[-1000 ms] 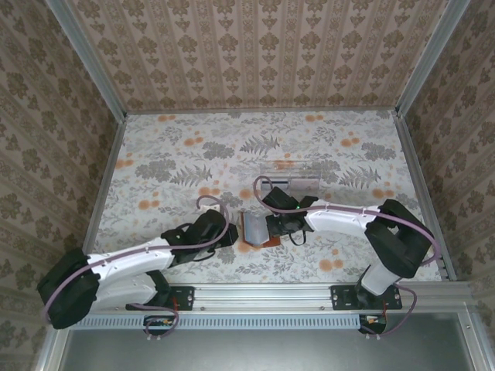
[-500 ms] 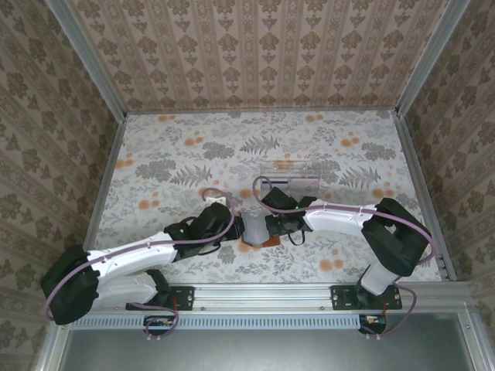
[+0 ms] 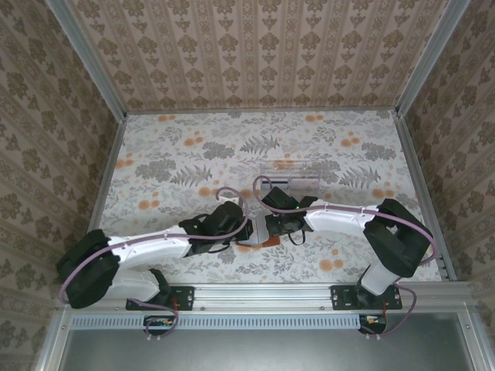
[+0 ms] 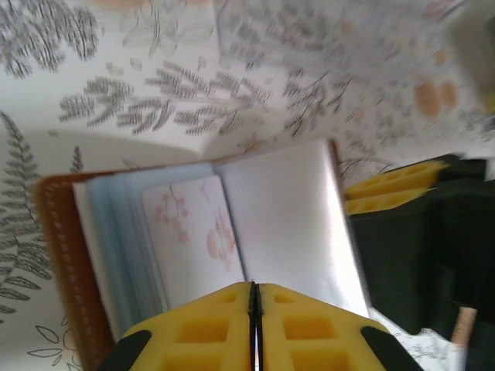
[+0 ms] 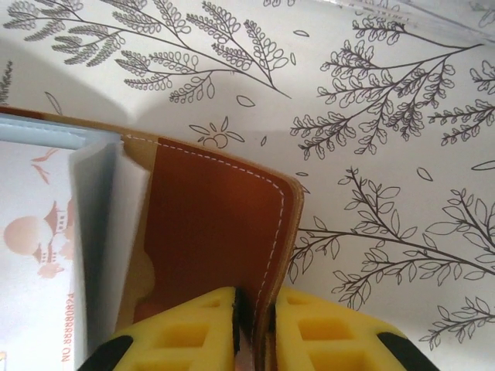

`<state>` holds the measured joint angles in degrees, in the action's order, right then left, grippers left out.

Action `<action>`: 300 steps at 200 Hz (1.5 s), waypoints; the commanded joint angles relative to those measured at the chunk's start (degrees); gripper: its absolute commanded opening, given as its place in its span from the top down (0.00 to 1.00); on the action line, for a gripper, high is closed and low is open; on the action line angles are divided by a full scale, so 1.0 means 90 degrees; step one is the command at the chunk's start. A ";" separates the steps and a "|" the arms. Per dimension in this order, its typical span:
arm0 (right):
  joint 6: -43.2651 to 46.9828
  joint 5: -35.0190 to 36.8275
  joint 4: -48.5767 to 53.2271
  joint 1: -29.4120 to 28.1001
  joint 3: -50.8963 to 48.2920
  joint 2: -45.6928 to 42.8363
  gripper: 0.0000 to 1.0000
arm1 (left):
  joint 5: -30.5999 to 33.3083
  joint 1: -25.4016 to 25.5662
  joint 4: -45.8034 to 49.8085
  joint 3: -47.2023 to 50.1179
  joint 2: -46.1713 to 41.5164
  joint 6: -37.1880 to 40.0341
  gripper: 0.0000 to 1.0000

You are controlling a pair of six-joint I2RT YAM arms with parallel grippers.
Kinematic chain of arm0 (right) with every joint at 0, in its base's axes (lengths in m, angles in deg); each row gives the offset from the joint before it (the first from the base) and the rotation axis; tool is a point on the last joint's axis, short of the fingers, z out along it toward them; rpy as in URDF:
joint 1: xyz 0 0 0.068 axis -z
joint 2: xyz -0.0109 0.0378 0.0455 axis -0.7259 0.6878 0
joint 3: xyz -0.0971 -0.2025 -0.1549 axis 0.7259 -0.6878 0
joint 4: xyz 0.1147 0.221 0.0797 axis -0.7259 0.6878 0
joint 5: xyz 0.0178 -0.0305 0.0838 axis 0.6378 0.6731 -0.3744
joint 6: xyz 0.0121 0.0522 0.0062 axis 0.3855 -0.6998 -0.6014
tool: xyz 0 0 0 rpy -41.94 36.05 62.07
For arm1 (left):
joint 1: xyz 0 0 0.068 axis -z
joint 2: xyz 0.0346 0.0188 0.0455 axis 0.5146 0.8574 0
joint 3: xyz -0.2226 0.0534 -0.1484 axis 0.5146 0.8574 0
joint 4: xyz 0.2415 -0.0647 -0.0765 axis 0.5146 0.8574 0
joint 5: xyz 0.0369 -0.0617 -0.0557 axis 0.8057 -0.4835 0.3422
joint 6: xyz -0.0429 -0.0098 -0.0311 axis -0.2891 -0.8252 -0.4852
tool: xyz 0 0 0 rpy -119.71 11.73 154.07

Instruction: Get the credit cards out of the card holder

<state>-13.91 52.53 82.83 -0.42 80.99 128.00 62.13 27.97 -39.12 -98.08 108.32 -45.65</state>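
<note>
**Brown leather card holder clamped open between both arms**

Brown stitched cover of the card holder (image 5: 209,224) sits between the yellow pads of the right gripper (image 5: 254,317), whose jaws are clamped on its edge. At the holder's opposite side, the left gripper (image 4: 254,309) has its jaws pressed together at the lower edge of the grey-blue pockets. Whether they pinch anything I cannot tell. A credit card (image 4: 193,232), white with a pink print, lies among the pockets of the open holder, just beyond those jaws. Beyond the card holder and near it, a clear plastic tray (image 3: 309,168) rests on the floral worktop (image 3: 178,147).
</note>
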 commanded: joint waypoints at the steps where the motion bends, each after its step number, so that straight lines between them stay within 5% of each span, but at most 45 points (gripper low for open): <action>1: -0.0106 0.0027 0.0198 0.0022 0.0037 -0.0237 0.80 | -0.0159 0.0124 -0.0290 -0.0211 0.0330 0.0005 0.90; 78: -0.0232 0.0236 0.0477 0.0092 0.0191 -0.1260 0.74 | -0.0095 0.0186 -0.0237 -0.0206 0.0675 -0.0063 0.91; 125: -0.0518 -0.0743 -0.0102 0.0156 0.0323 -0.1322 0.94 | -0.0189 0.0253 -0.0357 -0.0323 0.0888 0.0012 0.95; 165: -0.0706 -0.0965 -0.0317 0.0186 0.0363 -0.1128 0.95 | -0.0324 0.0287 -0.0543 -0.0379 0.1089 0.0047 0.96; 207: -0.0815 -0.0399 -0.0007 0.0221 0.0390 -0.1329 0.80 | -0.0380 0.0290 -0.0603 -0.0416 0.1250 0.0024 0.96; 225: -0.0810 -0.0026 0.0120 0.0218 0.0353 -0.1710 0.64 | -0.0405 0.0283 -0.0605 -0.0420 0.1294 0.0015 0.96; 273: -0.0798 -0.0311 0.0006 0.0231 0.0325 -0.1841 0.64 | -0.0465 0.0279 -0.0630 -0.0487 0.1426 0.0026 0.96; 300: -0.0995 -0.0859 -0.0378 0.0228 0.0256 -0.1604 0.75 | -0.0504 0.0278 -0.0624 -0.0524 0.1471 0.0035 0.96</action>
<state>-21.38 48.83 81.96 1.31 83.18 111.82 58.61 30.13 -44.24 -101.25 120.64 -45.83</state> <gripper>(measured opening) 0.285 0.048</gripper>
